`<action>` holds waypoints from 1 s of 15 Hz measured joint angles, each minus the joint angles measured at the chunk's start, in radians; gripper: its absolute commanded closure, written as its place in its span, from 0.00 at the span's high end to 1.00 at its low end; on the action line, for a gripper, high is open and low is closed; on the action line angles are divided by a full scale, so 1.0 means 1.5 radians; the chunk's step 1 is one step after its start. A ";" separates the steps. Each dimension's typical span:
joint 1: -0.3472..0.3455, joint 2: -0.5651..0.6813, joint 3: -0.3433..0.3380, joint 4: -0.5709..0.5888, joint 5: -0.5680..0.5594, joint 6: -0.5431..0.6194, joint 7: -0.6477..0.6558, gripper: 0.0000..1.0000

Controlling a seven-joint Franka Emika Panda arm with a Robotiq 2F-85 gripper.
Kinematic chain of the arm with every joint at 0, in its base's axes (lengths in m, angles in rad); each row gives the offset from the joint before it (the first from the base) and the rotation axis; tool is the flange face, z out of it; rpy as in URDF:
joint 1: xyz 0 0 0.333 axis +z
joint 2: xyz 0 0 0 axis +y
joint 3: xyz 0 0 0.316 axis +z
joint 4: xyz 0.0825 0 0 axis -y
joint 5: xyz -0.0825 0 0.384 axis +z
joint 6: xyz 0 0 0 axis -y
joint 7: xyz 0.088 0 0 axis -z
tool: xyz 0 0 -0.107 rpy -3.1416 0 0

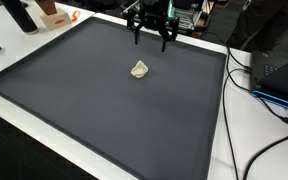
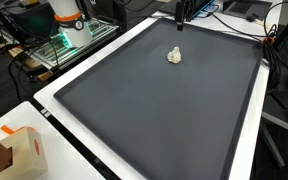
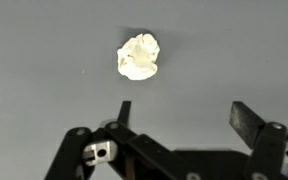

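Observation:
A small crumpled cream-white lump point(image 1: 139, 70) lies on the dark grey mat point(image 1: 74, 100); it also shows in the other exterior view point(image 2: 175, 56) and in the wrist view point(image 3: 139, 56). My gripper point(image 1: 151, 40) hangs open and empty above the far part of the mat, behind the lump and apart from it. In the wrist view the two black fingers point(image 3: 184, 115) are spread wide with bare mat between them, and the lump lies beyond the fingertips, a little toward the left finger.
The mat point(image 2: 164, 110) sits on a white table. Cables point(image 1: 269, 95) and dark equipment stand at one side. A cardboard box point(image 2: 24, 150) and a white-orange object point(image 2: 66, 15) stand off the mat. Orange items point(image 1: 54, 14) lie at a far corner.

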 measured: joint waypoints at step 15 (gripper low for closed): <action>-0.016 -0.007 -0.014 0.009 0.020 -0.048 0.090 1.00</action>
